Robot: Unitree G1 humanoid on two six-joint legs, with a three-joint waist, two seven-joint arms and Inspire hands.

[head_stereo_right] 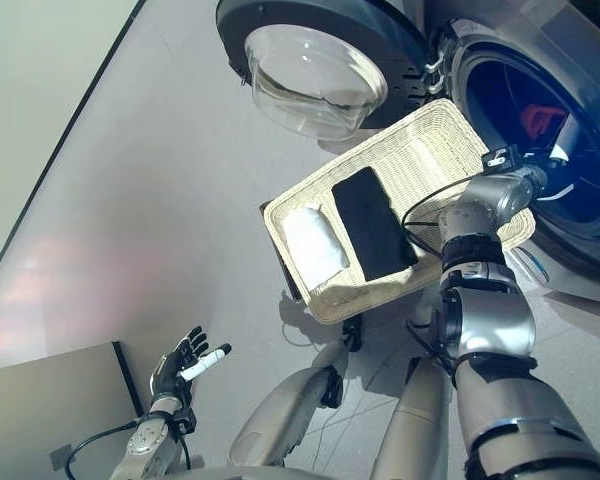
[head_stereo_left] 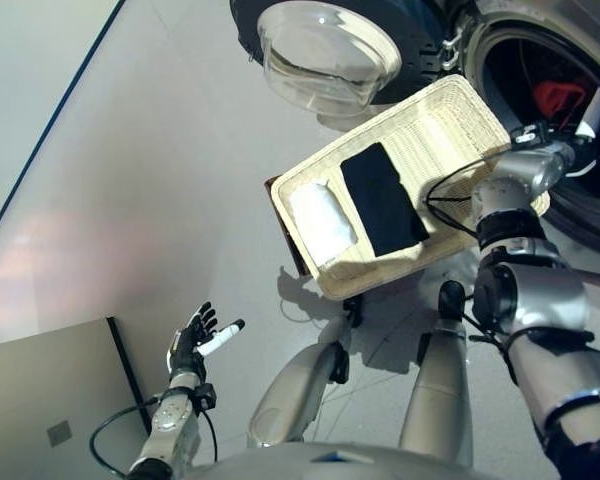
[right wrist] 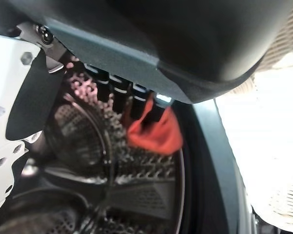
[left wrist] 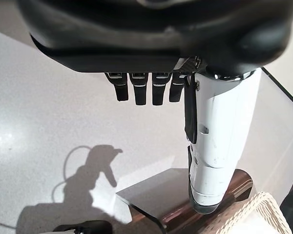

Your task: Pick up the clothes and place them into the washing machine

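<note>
My right hand (right wrist: 119, 95) reaches into the washing machine's drum (head_stereo_left: 540, 70), fingers relaxed and thumb held apart. A red cloth (right wrist: 154, 129) hangs at its fingertips inside the drum and also shows in the left eye view (head_stereo_left: 560, 98). The wicker basket (head_stereo_left: 460, 95) rests tilted on the dark brown box (head_stereo_left: 283, 215) beside the machine. It holds a folded black cloth (head_stereo_left: 382, 198) and a white cloth (head_stereo_left: 322, 222). My left hand (head_stereo_left: 193, 340) is open and empty, low over the floor, far from the basket.
The machine's round glass door (head_stereo_left: 325, 50) stands open just beyond the basket. A grey panel (head_stereo_left: 40, 400) lies at the lower left by my left arm. Bare grey floor (head_stereo_left: 130, 200) spreads to the left of the box.
</note>
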